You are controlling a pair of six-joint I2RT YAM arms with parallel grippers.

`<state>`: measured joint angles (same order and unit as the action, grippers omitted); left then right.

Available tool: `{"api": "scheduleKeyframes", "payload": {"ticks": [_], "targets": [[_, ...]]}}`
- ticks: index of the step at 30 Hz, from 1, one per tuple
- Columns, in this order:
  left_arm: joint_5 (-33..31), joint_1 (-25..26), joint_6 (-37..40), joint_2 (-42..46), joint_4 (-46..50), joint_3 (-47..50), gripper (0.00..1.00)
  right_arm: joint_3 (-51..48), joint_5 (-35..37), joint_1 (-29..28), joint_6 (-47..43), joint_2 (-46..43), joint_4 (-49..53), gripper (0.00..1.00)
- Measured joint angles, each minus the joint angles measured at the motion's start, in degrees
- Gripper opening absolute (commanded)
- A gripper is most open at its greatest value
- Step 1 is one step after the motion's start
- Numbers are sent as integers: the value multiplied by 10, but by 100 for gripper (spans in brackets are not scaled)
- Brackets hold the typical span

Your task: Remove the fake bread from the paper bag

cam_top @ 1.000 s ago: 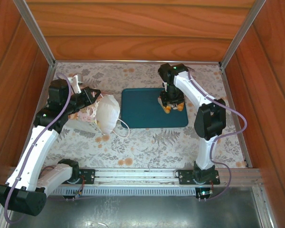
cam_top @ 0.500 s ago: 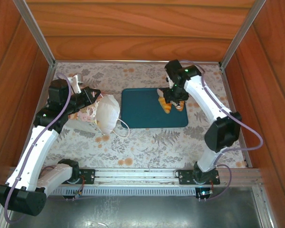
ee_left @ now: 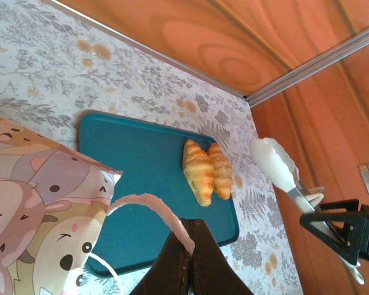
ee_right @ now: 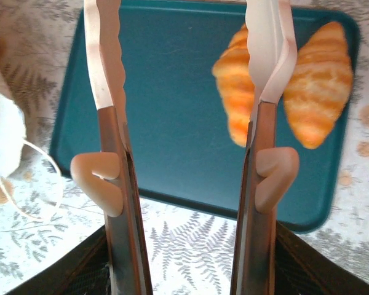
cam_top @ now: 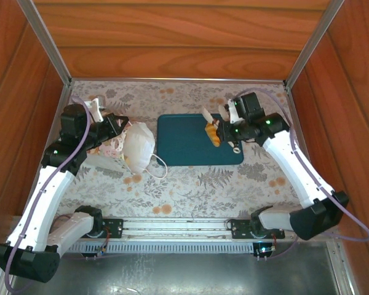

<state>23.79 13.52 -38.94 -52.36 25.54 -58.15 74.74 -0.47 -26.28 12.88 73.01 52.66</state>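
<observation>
I see the two croissants (ee_left: 207, 172) lying side by side on the right part of the teal tray (cam_top: 181, 141). They are just beyond the right gripper (ee_right: 184, 43), whose fingers hold a pair of open tongs. One second ago this gripper was low over the croissants; now it has risen higher. The left gripper (ee_left: 190, 238) is clenched on the pink handle (ee_left: 149, 204) of the paper bag (cam_top: 138, 146), left of the tray, as before.
</observation>
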Motion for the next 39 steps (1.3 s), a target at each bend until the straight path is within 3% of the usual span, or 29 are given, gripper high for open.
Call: {"api": "scheduleKeyframes", "payload": {"ticks": [9, 17, 27, 39], "targets": [[-29, 0, 19, 18, 41, 0, 0, -113, -133, 0, 6, -94, -85, 56], [-55, 0, 21, 30, 71, -1, 0, -163, -230, -41, 8, -97, -132, 54], [-78, 0, 37, 33, 124, -23, 0, -188, -242, -201, 0, -57, -191, 53], [-96, 0, 39, 33, 143, -23, 0, -123, -188, -335, -22, 132, -231, 53]]}}
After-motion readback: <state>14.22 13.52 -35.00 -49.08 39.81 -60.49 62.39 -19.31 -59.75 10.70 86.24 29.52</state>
